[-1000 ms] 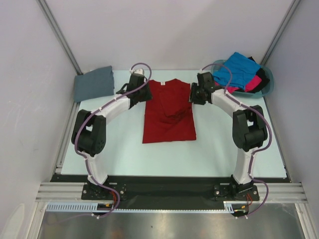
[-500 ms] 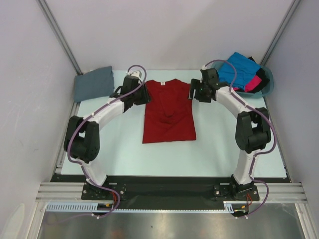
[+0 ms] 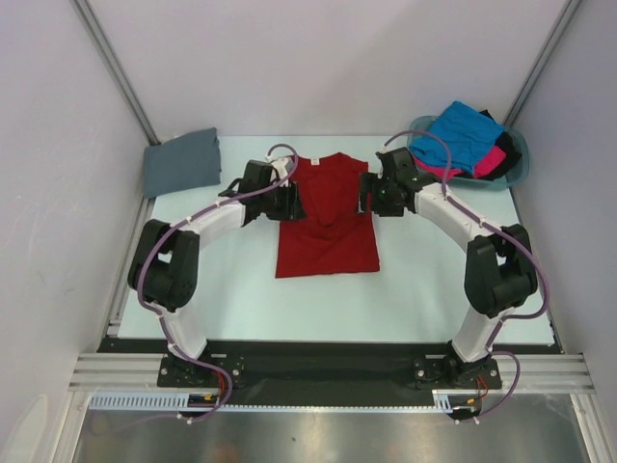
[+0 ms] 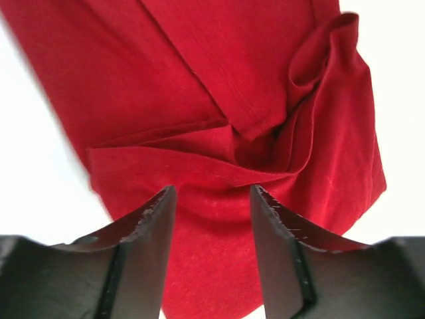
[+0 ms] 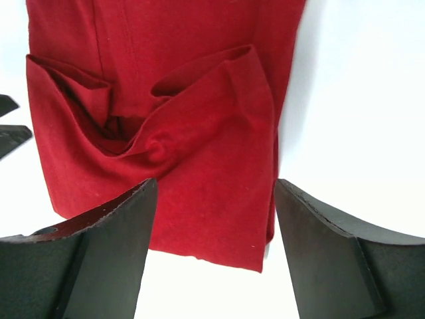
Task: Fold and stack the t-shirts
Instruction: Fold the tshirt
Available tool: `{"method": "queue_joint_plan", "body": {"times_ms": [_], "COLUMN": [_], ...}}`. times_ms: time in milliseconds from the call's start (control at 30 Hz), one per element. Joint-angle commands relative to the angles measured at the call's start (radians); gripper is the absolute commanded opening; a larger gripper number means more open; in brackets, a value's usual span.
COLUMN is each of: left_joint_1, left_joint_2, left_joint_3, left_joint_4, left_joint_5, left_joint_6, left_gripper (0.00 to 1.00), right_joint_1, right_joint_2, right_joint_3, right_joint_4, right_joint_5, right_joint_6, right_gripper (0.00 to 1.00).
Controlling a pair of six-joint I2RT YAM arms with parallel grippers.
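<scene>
- My left gripper point(image 4: 212, 189), jaws partly apart, and right gripper point(image 5: 215, 183), jaws wide, flank the red shirt point(image 3: 326, 222), both empty.
- The basket point(image 3: 523, 162) holds a blue shirt point(image 3: 458, 135), pink shirt point(image 3: 490, 162), black shirt point(image 3: 507, 147).

T-shirt point(image 3: 326, 241) on table point(image 3: 415, 289); basket point(image 3: 523, 159) far-right

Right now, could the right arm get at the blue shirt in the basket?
Probably yes. The blue shirt lies uppermost in the basket, uncovered, on the right arm's own side of the table. The right pincer is open and holds nothing.
</scene>
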Motion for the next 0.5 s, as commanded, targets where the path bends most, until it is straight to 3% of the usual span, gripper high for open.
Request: {"method": "queue_joint_plan", "body": {"times_ms": [0,200,467], "left_joint_1": [-0.011,-0.035,-0.035], "left_joint_2": [0.024,0.068,0.127], "left_joint_3": [0.013,0.056,0.108], "left_joint_4": [0.027,-0.006,-0.033], "left_joint_5": [0.100,0.114,0.074], "left_joint_6": [0.048,-0.020,-0.049], "left_gripper": [0.55,0.68,0.70], "right_joint_1": [-0.003,-0.003,-0.002], "right_joint_2": [-0.066,-0.063,-0.056], "right_joint_3": [-0.006,-0.016,-0.012], "right_joint_4": [-0.006,-0.006,-0.006], "right_joint_5": [0.017,0.026,0.022], "right_joint_6": [-0.004,0.001,-0.002], "right_gripper": [0.77,0.77,0.76]}}
